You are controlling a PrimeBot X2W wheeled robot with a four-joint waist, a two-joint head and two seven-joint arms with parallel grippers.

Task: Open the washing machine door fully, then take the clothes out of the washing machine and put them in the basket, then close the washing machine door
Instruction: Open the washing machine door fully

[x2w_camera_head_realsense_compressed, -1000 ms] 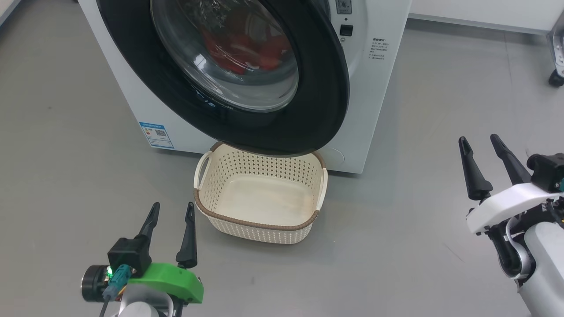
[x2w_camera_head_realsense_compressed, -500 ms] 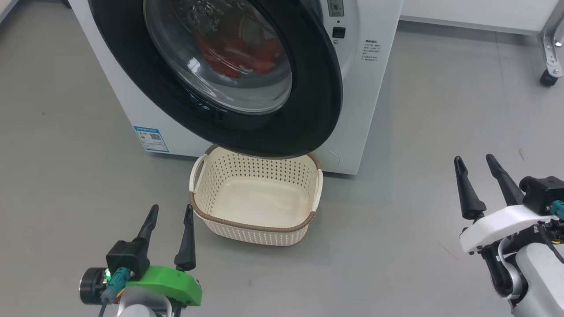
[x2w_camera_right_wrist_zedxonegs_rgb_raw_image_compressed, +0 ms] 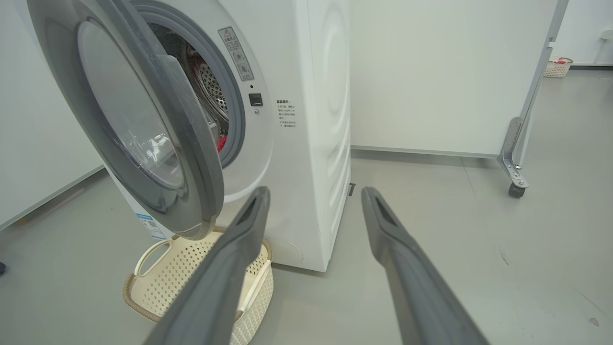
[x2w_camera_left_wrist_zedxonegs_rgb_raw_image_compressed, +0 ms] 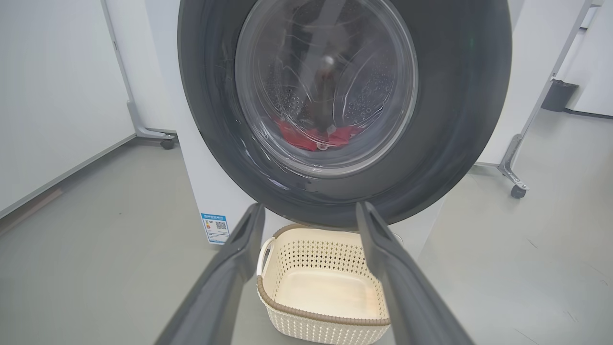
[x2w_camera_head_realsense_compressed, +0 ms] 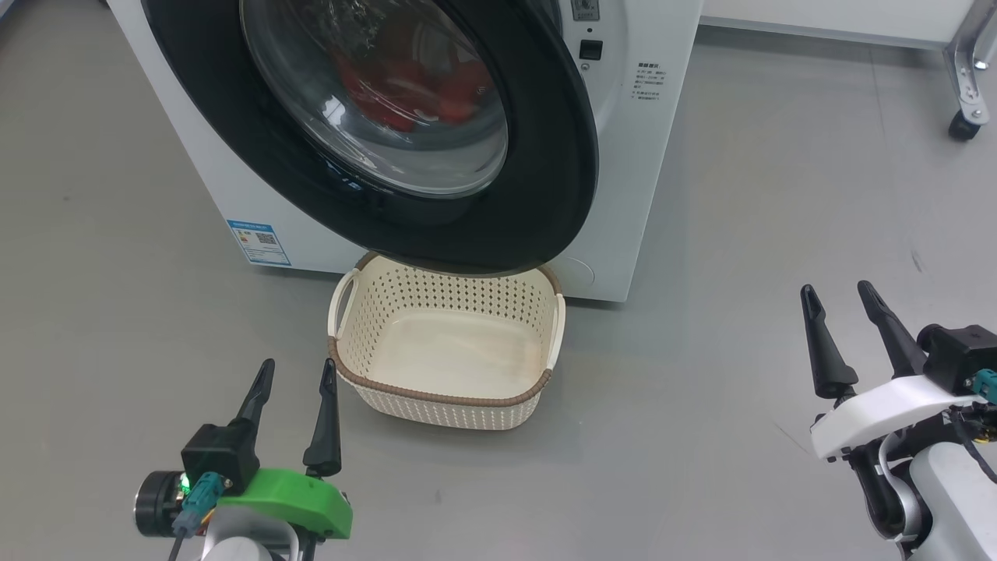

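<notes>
The white washing machine (x2w_camera_head_realsense_compressed: 623, 156) stands ahead with its black-rimmed door (x2w_camera_head_realsense_compressed: 545, 179) ajar, swung partly out over the cream basket (x2w_camera_head_realsense_compressed: 444, 393) on the floor. Red clothes (x2w_camera_head_realsense_compressed: 405, 97) show through the door's glass, inside the drum. My left gripper (x2w_camera_head_realsense_compressed: 294, 374) is open, low at the left, just left of the basket and touching nothing. My right gripper (x2w_camera_head_realsense_compressed: 837, 298) is open at the right, well away from the machine. The left wrist view faces the door (x2w_camera_left_wrist_zedxonegs_rgb_raw_image_compressed: 459, 120), the clothes (x2w_camera_left_wrist_zedxonegs_rgb_raw_image_compressed: 311, 136) and the basket (x2w_camera_left_wrist_zedxonegs_rgb_raw_image_compressed: 321, 316). The right wrist view shows the door (x2w_camera_right_wrist_zedxonegs_rgb_raw_image_compressed: 191, 143) edge-on, with the basket (x2w_camera_right_wrist_zedxonegs_rgb_raw_image_compressed: 158, 282) below it.
Grey floor lies all around the machine. A frame leg with a castor (x2w_camera_head_realsense_compressed: 964, 125) stands at the far right. White wall panels run behind the machine (x2w_camera_right_wrist_zedxonegs_rgb_raw_image_compressed: 431, 72). A small basket (x2w_camera_right_wrist_zedxonegs_rgb_raw_image_compressed: 555, 67) sits far off at the right.
The whole head view has shifted, so the machine and basket sit higher and further left: the camera moved. The right gripper sits lower in view. Both grippers stay open.
</notes>
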